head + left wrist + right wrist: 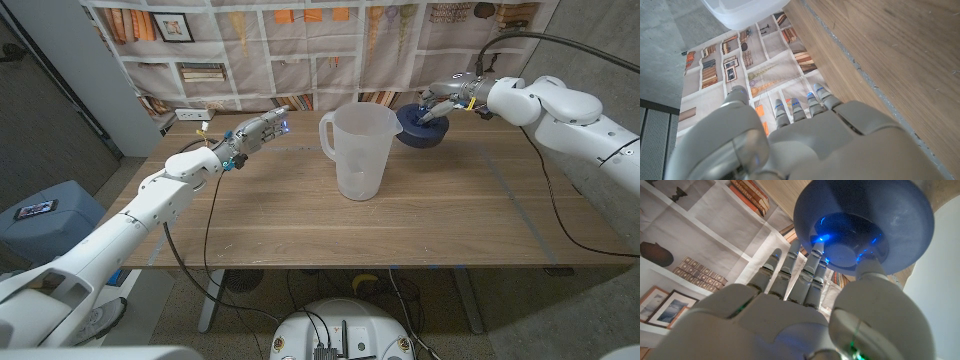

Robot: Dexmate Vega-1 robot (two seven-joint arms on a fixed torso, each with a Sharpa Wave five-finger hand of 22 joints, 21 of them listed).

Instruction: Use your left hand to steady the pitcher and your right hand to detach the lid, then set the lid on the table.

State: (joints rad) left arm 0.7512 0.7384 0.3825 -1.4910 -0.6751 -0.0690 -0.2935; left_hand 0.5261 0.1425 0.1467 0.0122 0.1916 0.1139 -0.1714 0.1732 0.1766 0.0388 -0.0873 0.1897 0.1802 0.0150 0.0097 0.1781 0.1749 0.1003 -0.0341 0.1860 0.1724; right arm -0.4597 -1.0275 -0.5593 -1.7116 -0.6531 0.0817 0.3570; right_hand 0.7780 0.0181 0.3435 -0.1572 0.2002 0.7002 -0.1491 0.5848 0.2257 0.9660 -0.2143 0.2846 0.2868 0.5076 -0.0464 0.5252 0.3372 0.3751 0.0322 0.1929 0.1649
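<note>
Lid is off the pitcher, pinched in the right hand, fingers hooked inside it, well above the counter. Left hand hovers with fingers straight, holding nothing, well apart from the pitcher. Let go early, and I reckon the lid rolls off the far edge.

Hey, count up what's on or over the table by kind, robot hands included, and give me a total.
Pitchers: 1, the clear pitcher standing on the table, lid off.
Lids: 1, the blue lid, held by the right hand.
Robot hands: 2, the left hand holding nothing and the right hand.
Power strips: 1, the white one at the back left of the table.
Total: 5.
</note>
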